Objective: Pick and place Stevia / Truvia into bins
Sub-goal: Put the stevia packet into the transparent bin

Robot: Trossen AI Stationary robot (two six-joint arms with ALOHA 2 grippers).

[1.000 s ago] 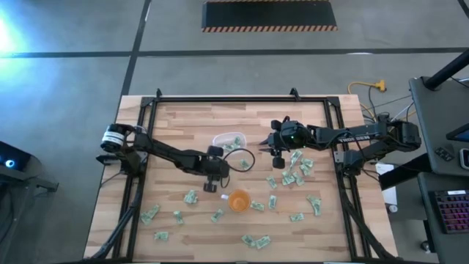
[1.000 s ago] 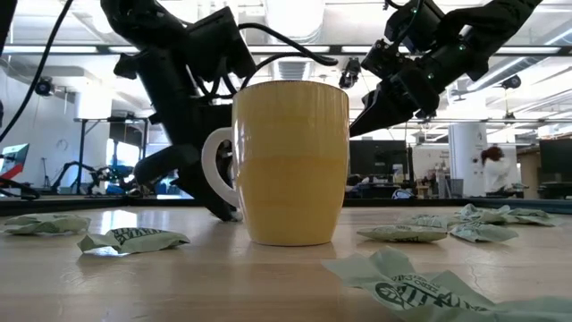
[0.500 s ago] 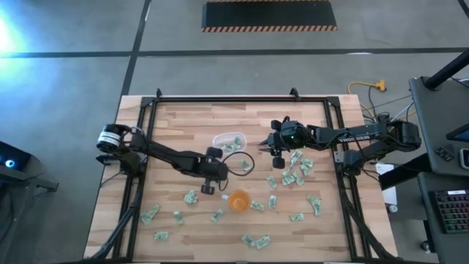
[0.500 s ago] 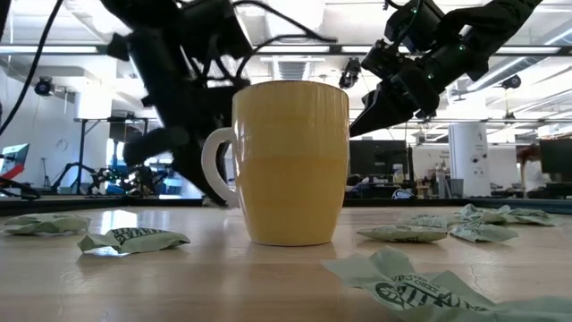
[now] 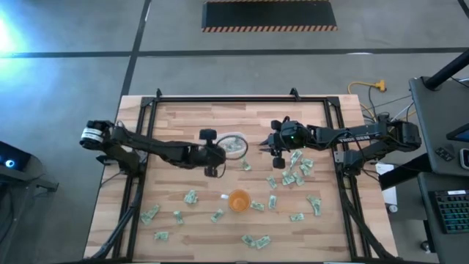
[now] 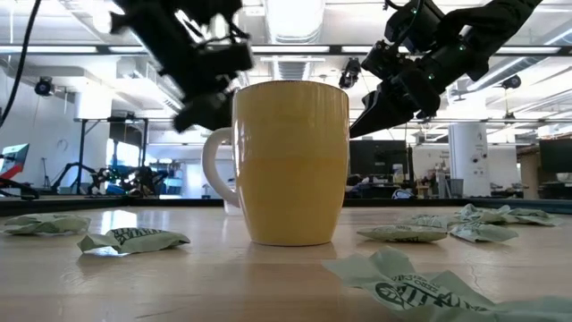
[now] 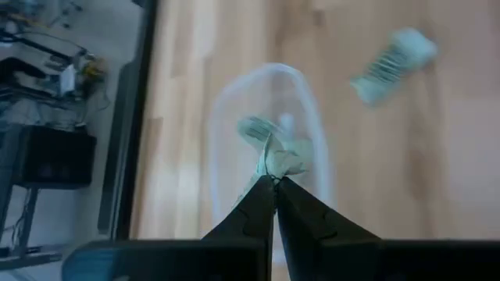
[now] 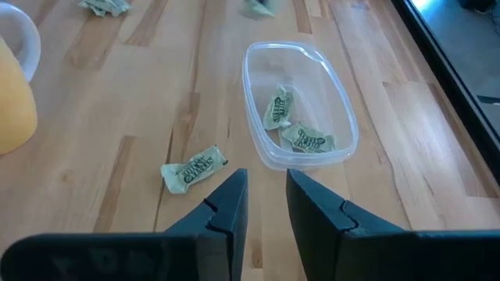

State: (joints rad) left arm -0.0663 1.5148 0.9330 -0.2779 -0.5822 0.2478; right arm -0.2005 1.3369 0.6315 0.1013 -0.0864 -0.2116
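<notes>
The clear tub (image 5: 233, 141) stands on the wooden table, far of the orange cup (image 5: 239, 199), with two pale green sachets (image 8: 308, 140) lying in it. My left gripper (image 5: 222, 151) hovers over the tub's left rim, shut on one crumpled sachet (image 7: 278, 160). My right gripper (image 5: 263, 144) hangs just right of the tub (image 8: 301, 101), its fingers a little apart with nothing between them (image 8: 266, 195). Several more sachets (image 5: 293, 172) lie flat on the table. My left gripper pinches the crumpled sachet by its near edge (image 7: 272, 173) between its two fingertips. The fingers slant down from the table's left side. The sachet sticks out beyond the tips, lifted clear, above the tub's open top.
Loose sachets are strewn over the table's near half (image 5: 190, 196) and right of centre; one (image 8: 194, 170) lies beside the tub. The cup (image 6: 290, 161) stands in the middle near part. A black frame (image 5: 139, 117) runs along the table's edges.
My left gripper has risen from the table left of the cup and swung toward the far edge, to above the tub, tipping less steeply downward. It now carries a sachet clear of the table. My right arm has kept still.
</notes>
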